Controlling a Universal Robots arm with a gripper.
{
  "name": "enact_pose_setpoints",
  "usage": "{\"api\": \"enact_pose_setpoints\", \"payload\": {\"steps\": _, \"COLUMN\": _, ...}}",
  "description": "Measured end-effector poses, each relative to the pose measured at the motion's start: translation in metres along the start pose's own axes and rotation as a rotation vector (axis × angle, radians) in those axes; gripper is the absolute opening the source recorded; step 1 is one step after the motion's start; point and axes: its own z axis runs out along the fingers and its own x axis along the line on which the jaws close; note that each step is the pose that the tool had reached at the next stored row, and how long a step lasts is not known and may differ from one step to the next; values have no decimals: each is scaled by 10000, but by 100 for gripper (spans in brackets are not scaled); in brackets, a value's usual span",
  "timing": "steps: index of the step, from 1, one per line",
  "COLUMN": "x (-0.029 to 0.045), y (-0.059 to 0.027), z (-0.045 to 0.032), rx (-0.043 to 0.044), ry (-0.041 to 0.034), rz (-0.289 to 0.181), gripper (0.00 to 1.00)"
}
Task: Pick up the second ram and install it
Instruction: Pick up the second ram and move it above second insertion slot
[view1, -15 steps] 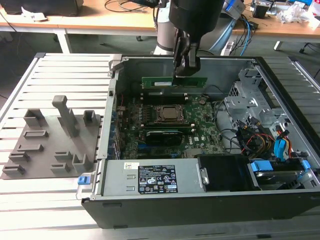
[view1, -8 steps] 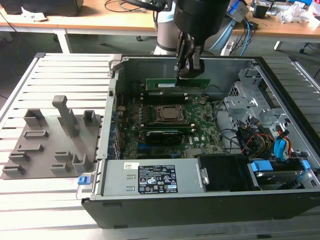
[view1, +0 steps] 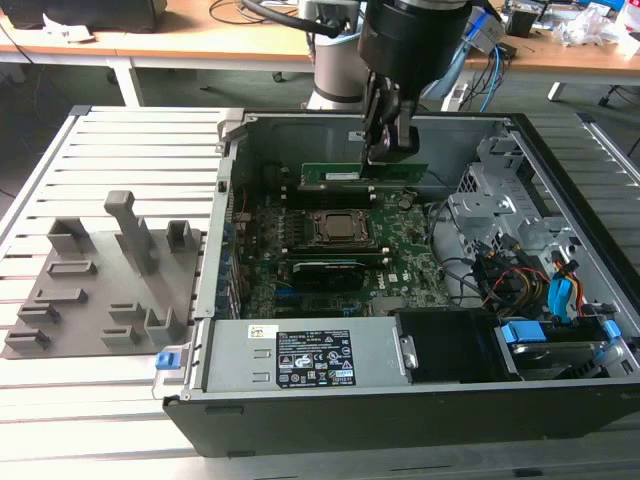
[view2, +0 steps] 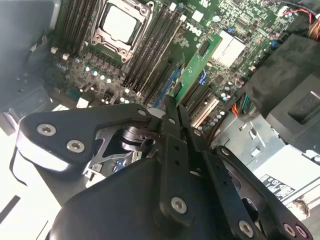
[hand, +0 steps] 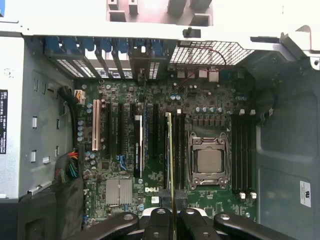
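The second ram (view1: 352, 173) is a long green stick, and my gripper (view1: 385, 150) is shut on its upper edge. It hangs level inside the open computer case (view1: 200, 300), over the memory slots on the far side of the CPU socket (view1: 340, 228). In the second wrist view the ram (view2: 200, 65) sticks out past the closed fingers (view2: 170, 115) toward the dark slots. In the first wrist view the ram (hand: 170, 150) appears edge-on, lined up with the slots beside the socket (hand: 208, 160). Whether it touches a slot I cannot tell.
A black card (view1: 325, 268) stands in the board on the near side of the socket. Gray holder blocks (view1: 100, 280) sit on the slatted table at the exterior view's left. The power supply (view1: 310, 355), drive cage (view1: 500, 200) and loose cables (view1: 520, 280) crowd the case's near and right sides.
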Motion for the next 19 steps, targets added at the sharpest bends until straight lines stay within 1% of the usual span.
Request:
{"api": "enact_pose_setpoints", "payload": {"steps": 4, "x": -9, "y": -83, "z": 40, "rx": -2, "ry": 1, "rz": 1, "gripper": 14}}
{"api": "enact_pose_setpoints", "payload": {"steps": 5, "x": -12, "y": -99, "z": 65, "rx": -1, "ry": 0, "rz": 0, "gripper": 14}}
{"api": "enact_pose_setpoints", "payload": {"steps": 8, "x": -7, "y": -99, "z": 157, "rx": -2, "ry": -2, "rz": -2, "gripper": 14}}
{"api": "enact_pose_setpoints", "payload": {"steps": 12, "x": -2, "y": -100, "z": 235, "rx": -1, "ry": -2, "rz": -2, "gripper": 14}}
{"api": "enact_pose_setpoints", "payload": {"steps": 15, "x": 5, "y": -105, "z": 322, "rx": -2, "ry": -3, "rz": -3, "gripper": 14}}
{"api": "enact_pose_setpoints", "payload": {"steps": 17, "x": 6, "y": -107, "z": 347, "rx": -2, "ry": -1, "rz": -2, "gripper": 14}}
{"api": "enact_pose_setpoints", "payload": {"steps": 19, "x": 6, "y": -107, "z": 348, "rx": -2, "ry": -1, "rz": -2, "gripper": 14}}
